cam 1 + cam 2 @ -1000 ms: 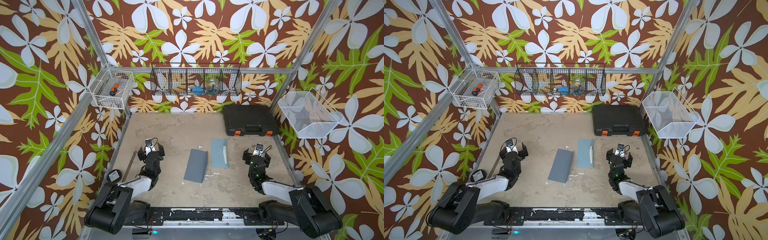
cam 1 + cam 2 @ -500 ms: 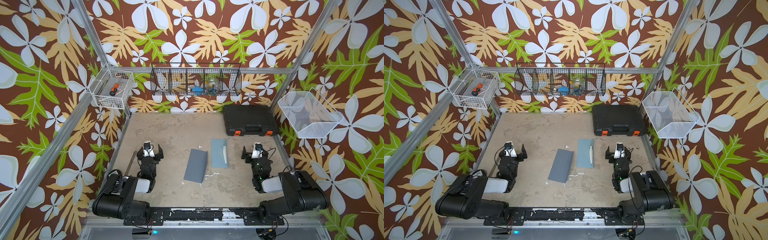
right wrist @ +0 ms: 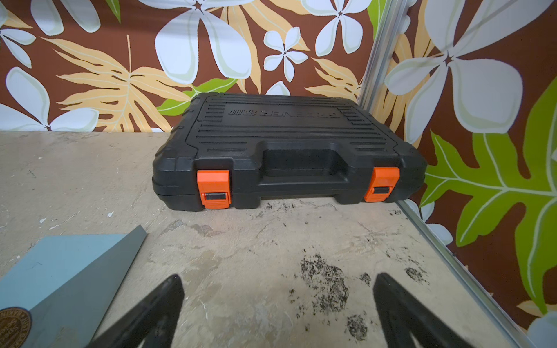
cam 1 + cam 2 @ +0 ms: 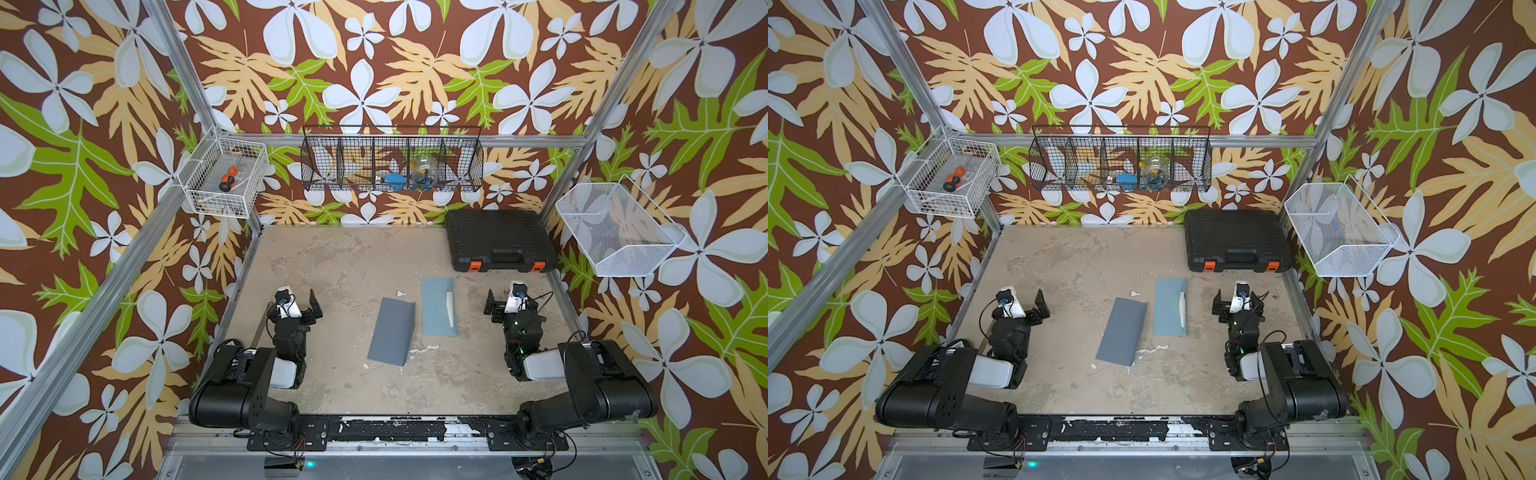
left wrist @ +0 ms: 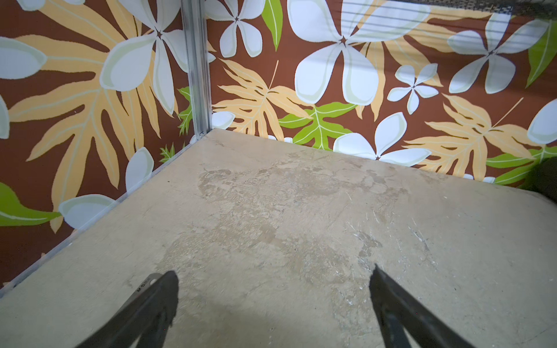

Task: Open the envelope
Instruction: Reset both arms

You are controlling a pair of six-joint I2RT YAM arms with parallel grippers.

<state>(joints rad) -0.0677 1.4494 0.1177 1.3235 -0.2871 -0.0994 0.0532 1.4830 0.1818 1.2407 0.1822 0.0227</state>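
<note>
Places are given from the black tool case (image 4: pixel 500 241), which is set flat on the bench (image 4: pixel 340 266) with both orange latches shut.

Farthest from the case, the left tool (image 5: pixel 273 274) is seen with its fingers spread wide and nothing between them. Only bare bench is faced in the left wrist view.

Closer to the case, the grey envelope (image 4: pixel 392 330) is laid flat. Its long axis is roughly square to the case's latched front but skewed, with the end nearer the robot swung away from the case.

Just beside it, near the case's left latch, the light blue envelope (image 4: pixel 438 307) is laid with its long axis square to that front. A white strip (image 4: pixel 450 305) is seen along its long edge nearer the right tool, and a round brown seal (image 3: pixel 12 324) is shown in the right wrist view. Whether the flap is stuck down cannot be told.

Before the case's front, the right tool (image 3: pixel 278 278) is held spread wide and empty, aimed at the case. Neither envelope is touched.

The light blue envelope, being sealed, is judged the one meant. The right tool is clearly nearer, so a sideways reach across the envelope's short axis is judged to be called for.
</note>
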